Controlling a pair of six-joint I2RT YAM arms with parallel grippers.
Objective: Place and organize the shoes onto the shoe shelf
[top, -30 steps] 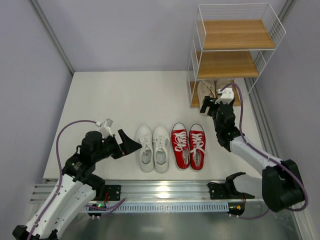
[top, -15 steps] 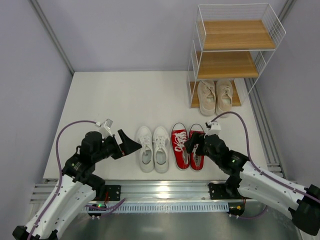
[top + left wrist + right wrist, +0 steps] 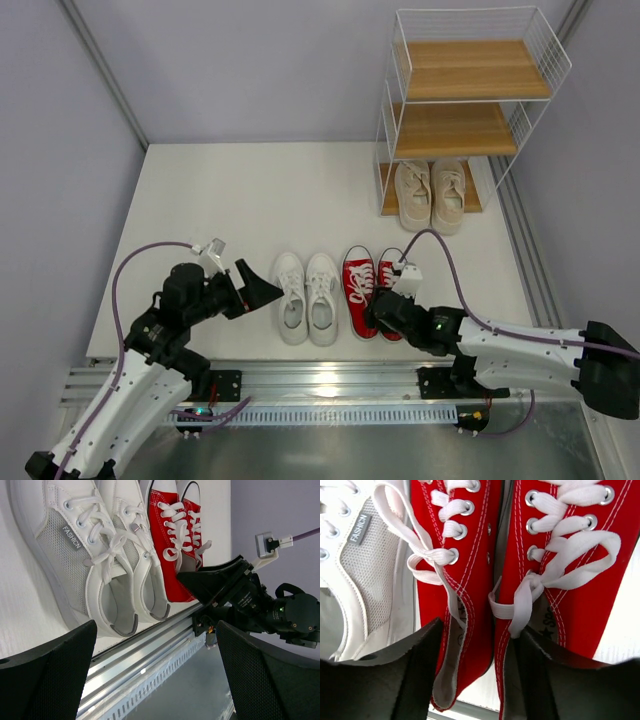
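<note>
Openings partly hidden, toes cropped
From above, the right gripper (image 3: 375, 315) covered part of the openings of the red canvas lace-up sneakers (image 3: 360, 280); my right wrist view cropped their toes.

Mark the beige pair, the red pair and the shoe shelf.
beige pair (image 3: 413, 193): top view, image-left shoe's laces.
red pair (image 3: 360, 280): top view, image-left shoe's laces.
shoe shelf (image 3: 455, 128): top view, bare middle board.

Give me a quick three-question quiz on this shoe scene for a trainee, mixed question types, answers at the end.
1. True or false: the beige pair sits on the shelf's top board.
2. The open right tool is at the heels of which? A white pair B red pair C beige pair
3. Fill in: ___ pairs stand off the shelf.
Key: 1 false, bottom board; 2 B; 3 two, the white pair and red pair.
</note>
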